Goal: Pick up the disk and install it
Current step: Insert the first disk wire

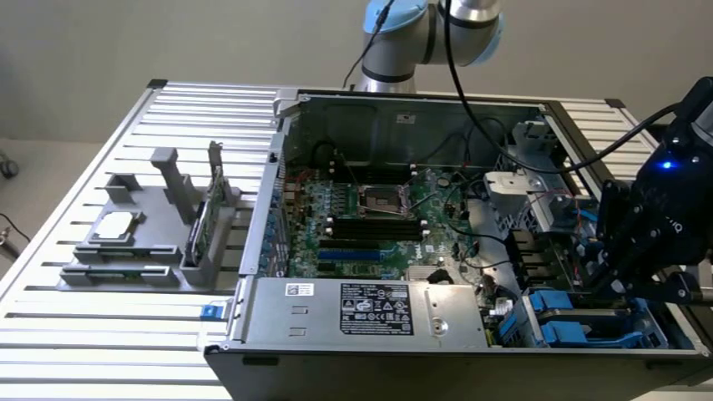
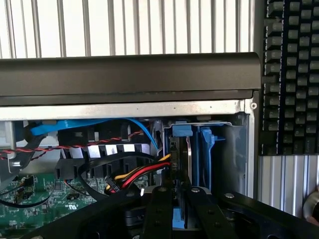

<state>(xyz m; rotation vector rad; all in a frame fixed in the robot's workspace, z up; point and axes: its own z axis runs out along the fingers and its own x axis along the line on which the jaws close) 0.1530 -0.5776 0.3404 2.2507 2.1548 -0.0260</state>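
Nearest to the wrist camera, the claw (image 2: 177,195) is clenched narrow, its two black fingers (image 2: 158,211) straddling the disk (image 2: 181,158). I read this as a grip on its broad flat faces. The disk stands on edge, partly down in the drive bay at the corner of the computer case (image 1: 446,368), with its blue rail (image 2: 182,131) showing on the end away from the claw. Handling judgement: a metal-bodied drive is rigid and fairly heavy for its size. It has smooth flanks that could slip, and it is sensitive to knocks, so the flat long sides are the right hold, not the springy plastic rails. It needs to stay square to the bay or it may bind. Count: one disk, and one more blue carrier wall (image 2: 207,149) just beside it. I cannot tell if that slot is filled. Close alongside is one red-yellow-black cable bundle (image 2: 142,174), near enough to snag, and one blue flat cable (image 2: 89,127) beyond it. Farther off, in the exterior view, are one power supply (image 1: 368,311) and one motherboard (image 1: 368,217). Well apart on the tabletop (image 1: 100,334) is one grey fixture (image 1: 167,180) carrying one silver chip (image 1: 116,225) and one green card (image 1: 204,224).
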